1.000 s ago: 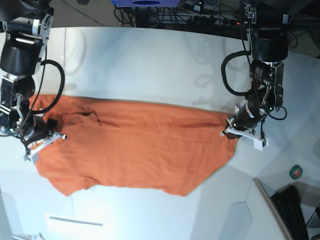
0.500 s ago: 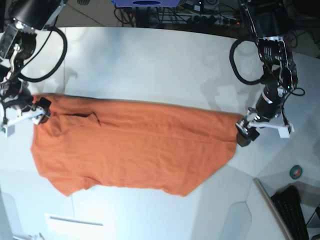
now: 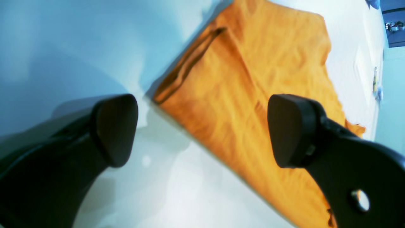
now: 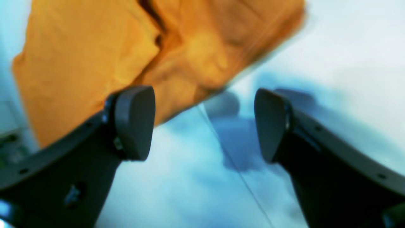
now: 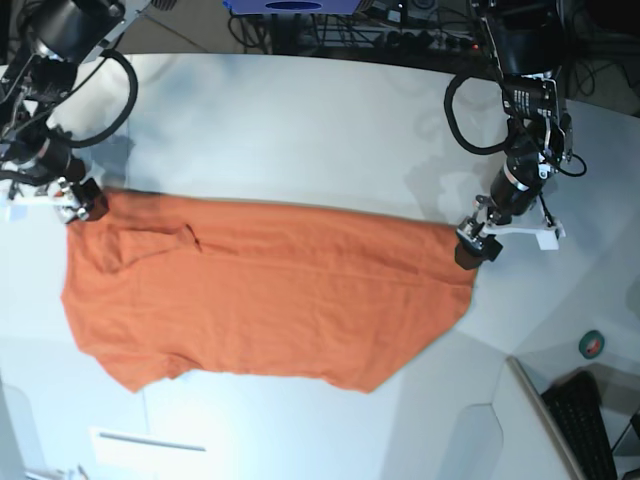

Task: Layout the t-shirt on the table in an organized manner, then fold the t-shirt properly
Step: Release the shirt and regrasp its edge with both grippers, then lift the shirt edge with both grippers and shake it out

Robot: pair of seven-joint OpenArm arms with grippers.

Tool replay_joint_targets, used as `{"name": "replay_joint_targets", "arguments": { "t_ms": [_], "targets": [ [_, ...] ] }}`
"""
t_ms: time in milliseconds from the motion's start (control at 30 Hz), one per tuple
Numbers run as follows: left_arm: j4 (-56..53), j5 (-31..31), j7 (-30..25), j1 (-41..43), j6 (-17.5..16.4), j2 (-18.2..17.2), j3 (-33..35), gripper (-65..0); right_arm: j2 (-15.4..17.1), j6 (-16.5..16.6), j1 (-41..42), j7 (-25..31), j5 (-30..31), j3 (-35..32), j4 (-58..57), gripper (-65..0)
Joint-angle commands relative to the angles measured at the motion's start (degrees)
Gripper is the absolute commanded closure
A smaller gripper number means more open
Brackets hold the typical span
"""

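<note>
Your shirt point(image 5: 260, 295) is lying spread across the table point(image 5: 300, 120); your left gripper point(image 3: 202, 129) and right gripper point(image 4: 204, 123) are both hanging released, grasping nothing.

Left arm point(image 5: 520, 130): black jointed housings, looped black cable at 9 o'clock, white bracket near the wrist. Right arm point(image 5: 55, 60): black, silver bracket, looped black cable. Left gripper point(image 3: 202, 129): matte black rounded pads, one round hole. Right gripper point(image 4: 204, 123): dark grey pads, small screws.
</note>
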Motion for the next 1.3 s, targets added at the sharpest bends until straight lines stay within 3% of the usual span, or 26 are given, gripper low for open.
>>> {"name": "replay_joint_targets", "arguments": {
  "t_ms": [0,300,467,700,900,1033,1100,1167,1267],
  "targets": [
    [-0.2,0.2,0.9,-0.5,0.8,-0.1,0.1,-61.7,1.5,0.1,0.2,1.9,1.5,0.0,-0.7,-46.8],
    [-0.2,0.2,0.9,-0.1,0.8,-0.5,0.1,-61.7,2.5,0.0,1.1,10.2,2.6,-0.1,-11.7,-47.0],
    [-0.2,0.2,0.9,-0.1,0.8,-0.5,0.1,-61.7,4.5,0.0,3.3,11.0,2.6,-0.2,-17.6,-47.0],
    [-0.7,0.2,1.0,-0.3,0.8,-0.2,0.1,-61.7,4.7,0.1,3.7,11.1,2.6,-0.1,-18.9,-45.9],
    [-0.8,0.2,1.0,-1.2,0.8,-0.2,0.1,-61.5,4.6,0.1,3.6,11.1,2.6,-0.1,-18.9,-33.8],
    [-4.4,0.2,1.0,-3.6,0.8,-0.2,0.2,-60.4,4.5,0.1,3.6,11.1,2.6,-0.1,-18.9,-32.4],
    [-7.1,0.2,1.0,-5.1,0.8,-0.2,0.2,-53.5,4.4,0.1,3.5,11.1,2.6,-0.1,-18.9,-32.3],
    [-8.6,0.2,1.0,-5.9,0.8,-0.2,0.2,-42.3,4.4,0.1,3.5,11.1,2.6,-0.1,-18.9,-32.3],
    [-9.6,0.2,1.0,-6.9,0.8,-0.2,1.1,-15.1,4.3,0.1,3.5,11.1,2.6,0.3,-18.9,-30.2]
  ]
}}
